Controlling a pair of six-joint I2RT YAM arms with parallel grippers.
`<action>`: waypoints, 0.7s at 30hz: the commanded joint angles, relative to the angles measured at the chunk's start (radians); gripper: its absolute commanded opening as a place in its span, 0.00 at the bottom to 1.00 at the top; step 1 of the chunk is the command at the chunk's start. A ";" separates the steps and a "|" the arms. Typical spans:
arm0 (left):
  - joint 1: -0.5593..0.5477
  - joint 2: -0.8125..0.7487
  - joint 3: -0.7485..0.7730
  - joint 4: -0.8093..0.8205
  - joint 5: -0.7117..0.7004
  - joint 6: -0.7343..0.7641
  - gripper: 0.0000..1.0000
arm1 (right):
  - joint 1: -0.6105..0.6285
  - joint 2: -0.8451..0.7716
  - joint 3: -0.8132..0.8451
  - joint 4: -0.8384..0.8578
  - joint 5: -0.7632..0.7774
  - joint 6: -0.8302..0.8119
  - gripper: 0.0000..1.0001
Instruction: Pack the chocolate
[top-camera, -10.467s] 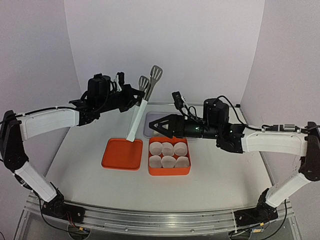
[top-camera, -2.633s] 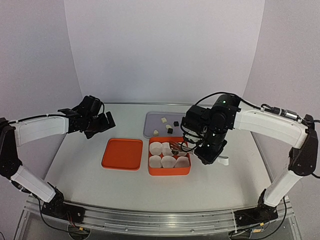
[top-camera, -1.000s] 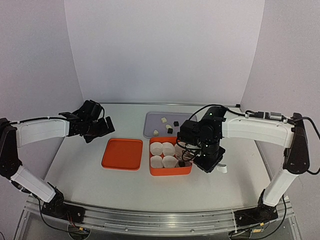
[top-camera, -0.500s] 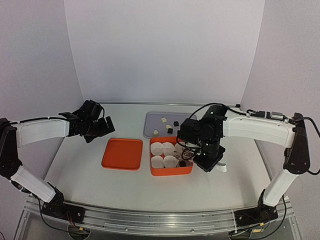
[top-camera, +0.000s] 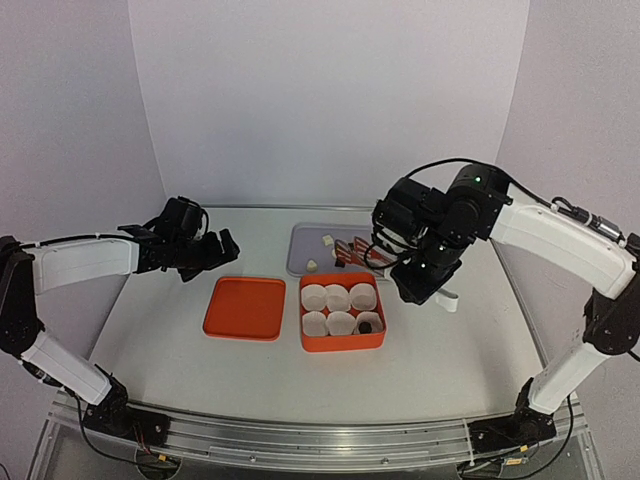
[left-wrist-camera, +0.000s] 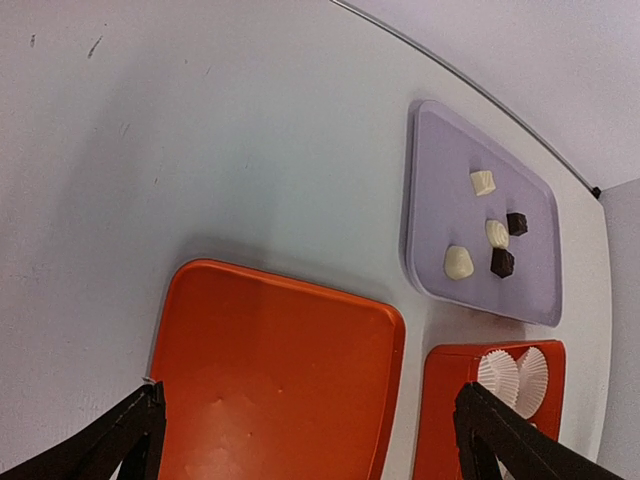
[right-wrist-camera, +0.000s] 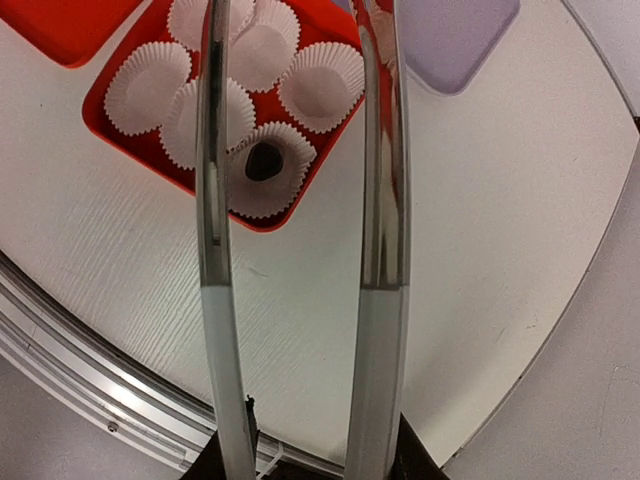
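The right gripper (top-camera: 424, 281), low over the orange box (top-camera: 341, 344) half a second ago, is now raised and swung toward the far purple tray (left-wrist-camera: 440, 150). It is clenched on the tongs (right-wrist-camera: 380, 200), whose arms stand apart. One dark chocolate (right-wrist-camera: 263, 160) lies in the box's near-right paper cup (right-wrist-camera: 287, 190). Three cream pieces (left-wrist-camera: 458, 262) and two dark pieces (left-wrist-camera: 502, 262) lie on the tray. The left gripper (left-wrist-camera: 308, 405) still hangs spread wide by the orange lid (left-wrist-camera: 280, 360).

The right gripper (top-camera: 420, 278) and its tongs (top-camera: 360, 252) hang over the right part of the purple tray (top-camera: 303, 240), barring that side. The orange box (top-camera: 340, 347) and lid (top-camera: 245, 308) lie open from above, with bare table (top-camera: 300, 390) near them.
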 joint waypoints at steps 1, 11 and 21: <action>0.003 0.026 0.024 0.051 0.054 0.033 1.00 | -0.082 0.093 0.116 -0.164 0.086 -0.032 0.34; 0.003 0.078 0.062 0.033 0.047 0.048 1.00 | -0.279 0.493 0.434 -0.137 0.081 -0.158 0.33; 0.003 0.168 0.132 0.010 0.038 0.075 1.00 | -0.327 0.706 0.622 -0.135 0.079 -0.185 0.34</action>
